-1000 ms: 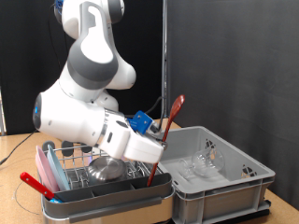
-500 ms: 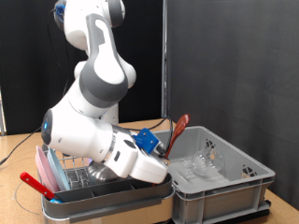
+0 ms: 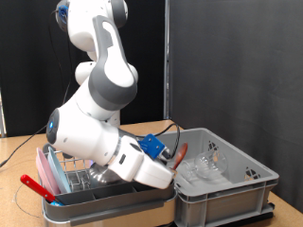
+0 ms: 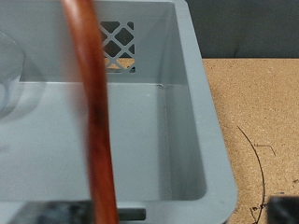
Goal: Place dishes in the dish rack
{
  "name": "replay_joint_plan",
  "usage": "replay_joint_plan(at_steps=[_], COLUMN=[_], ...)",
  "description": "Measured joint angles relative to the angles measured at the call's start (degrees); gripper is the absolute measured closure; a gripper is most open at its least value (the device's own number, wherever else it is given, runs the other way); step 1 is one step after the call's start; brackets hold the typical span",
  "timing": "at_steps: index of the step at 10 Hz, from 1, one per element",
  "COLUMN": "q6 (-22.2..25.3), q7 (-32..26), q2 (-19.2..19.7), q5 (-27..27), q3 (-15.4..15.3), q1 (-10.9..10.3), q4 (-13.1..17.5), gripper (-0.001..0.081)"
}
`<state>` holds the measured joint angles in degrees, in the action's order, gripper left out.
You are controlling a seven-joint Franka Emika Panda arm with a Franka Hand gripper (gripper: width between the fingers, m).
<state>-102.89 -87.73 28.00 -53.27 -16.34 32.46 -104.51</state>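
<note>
Dish rack [image 3: 66,175] holds the steel bowl [image 3: 102,173]; gripper [image 3: 178,159], clasping a red-brown spoon [image 4: 91,103], has lowered it into the rack's cutlery holder.

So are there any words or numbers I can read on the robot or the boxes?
None: no readable text shows in either view.
The grey bin, the dish rack and the blue part near the gripper bear no letters or numbers that can be made out.

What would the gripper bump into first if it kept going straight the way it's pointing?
Probably the grey bin. The gripper points towards it, holding a reddish-brown utensil; depth is unclear.
</note>
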Motion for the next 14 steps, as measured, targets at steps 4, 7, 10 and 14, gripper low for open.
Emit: replay_joint_plan(at_steps=[4, 7, 10, 14], q6=[0.4, 1.6, 2.0, 12.0], q7=[-1.3, -1.5, -2.5, -13.7], q2=[-5.8, -11.3, -13.6, -15.9], q5=[1.0, 1.9, 2.4, 6.5], q3=[-0.2, -0.1, -0.2, -2.7], q1=[0.2, 0.8, 0.8, 0.0], q4=[-0.7, -2.0, -4.3, -4.4], gripper=[0.0078, 0.0006, -0.0002, -0.0002])
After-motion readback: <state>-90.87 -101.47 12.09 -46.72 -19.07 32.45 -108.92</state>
